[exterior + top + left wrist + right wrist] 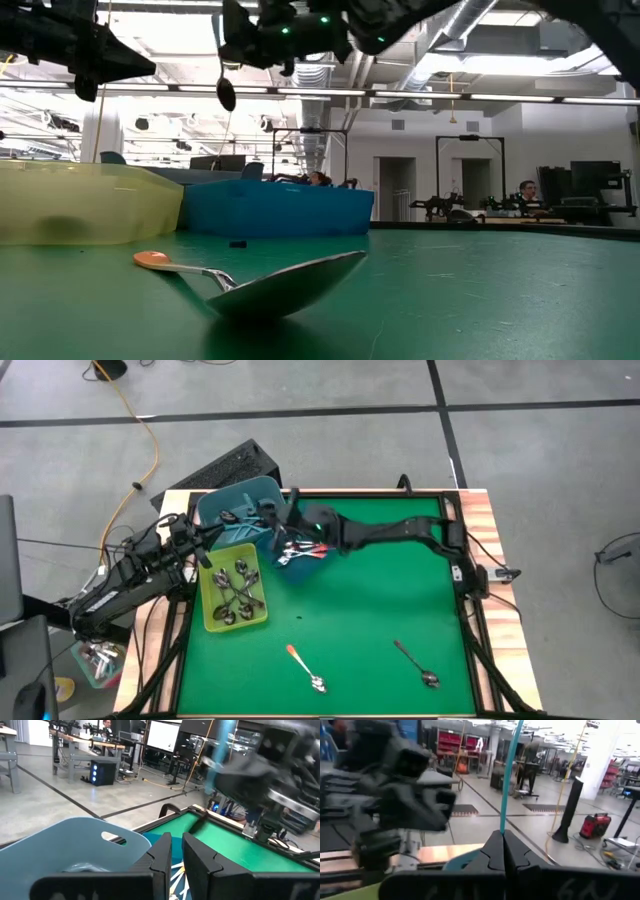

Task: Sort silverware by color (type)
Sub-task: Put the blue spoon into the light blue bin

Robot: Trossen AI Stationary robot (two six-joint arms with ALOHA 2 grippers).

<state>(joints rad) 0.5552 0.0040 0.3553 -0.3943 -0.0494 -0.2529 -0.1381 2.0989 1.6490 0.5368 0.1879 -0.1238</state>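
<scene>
Above the blue bin: my right pincer (pixel 272 518) hangs over the far-left part of the green table (pixel 380 610), jaws shut on a teal-handled spoon (pixel 509 775) whose handle sticks straight out past my fingertips.
Left pincer: my left pincer (pixel 222 532) sits just beside the right one, at the blue bin (pixel 240 500); its jaws stand nearly together, and I cannot tell from any view whether they hold anything.
Blue bin: more silverware lies inside it, red and pale handles showing near its front corner (pixel 300 552).
Yellow tray: a cluster of metal spoons (pixel 238 592) rests in the yellow tray (pixel 211 622), just in front of the bin.
Open table: an orange-handled spoon (pixel 304 667) and a dark metal spoon (pixel 416 663) lie well apart near the front edge.
</scene>
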